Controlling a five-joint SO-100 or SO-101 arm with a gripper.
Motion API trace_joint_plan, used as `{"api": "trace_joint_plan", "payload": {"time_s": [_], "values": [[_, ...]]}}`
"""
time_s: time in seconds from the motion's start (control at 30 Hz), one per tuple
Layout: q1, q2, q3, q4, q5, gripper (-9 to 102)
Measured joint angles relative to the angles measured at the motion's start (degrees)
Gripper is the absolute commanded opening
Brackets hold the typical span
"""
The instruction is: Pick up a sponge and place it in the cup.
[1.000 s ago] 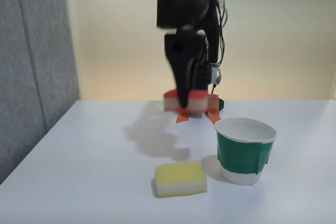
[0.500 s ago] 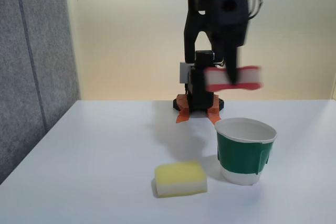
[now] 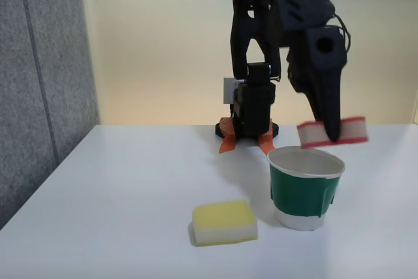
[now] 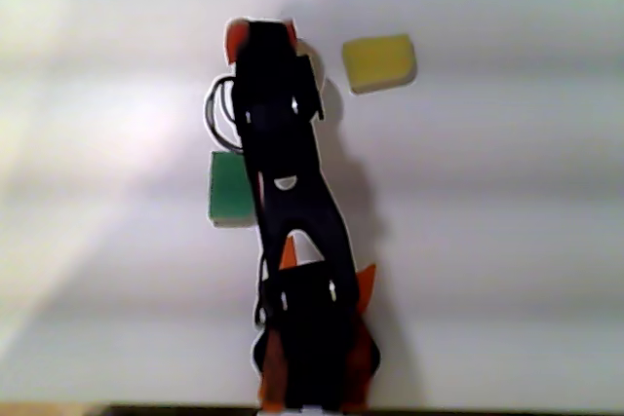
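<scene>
sponge [image 3: 332, 132]: red side up, long axis running left-right in the fixed view, roughly level
gripper [image 3: 333, 136]: clamped on it
cup [image 3: 304, 188]: upright, right under the sponge

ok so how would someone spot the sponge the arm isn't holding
In the fixed view, start at the green paper cup near the front of the white table. The yellow sponge lies flat on the table just left of it. It has a yellow top and white bottom, while the red one hangs in the gripper above the cup.

Soft even light; other view blurry, perhaps overexposed.
</scene>
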Motion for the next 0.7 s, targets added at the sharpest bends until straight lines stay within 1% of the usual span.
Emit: {"api": "trace_joint_plan", "payload": {"time_s": [0.13, 0.4, 0.53, 0.57, 0.7], "values": [[1.67, 0.0, 0.44, 0.35, -0.7, 0], [4.83, 0.35, -0.26, 2.11, -6.15, 0], [6.24, 0.35, -0.26, 0.09, -7.56, 0], [6.24, 0.35, -0.26, -0.7, -7.56, 2], [5.89, 0.35, -0.26, -2.72, -8.61, 24]]}}
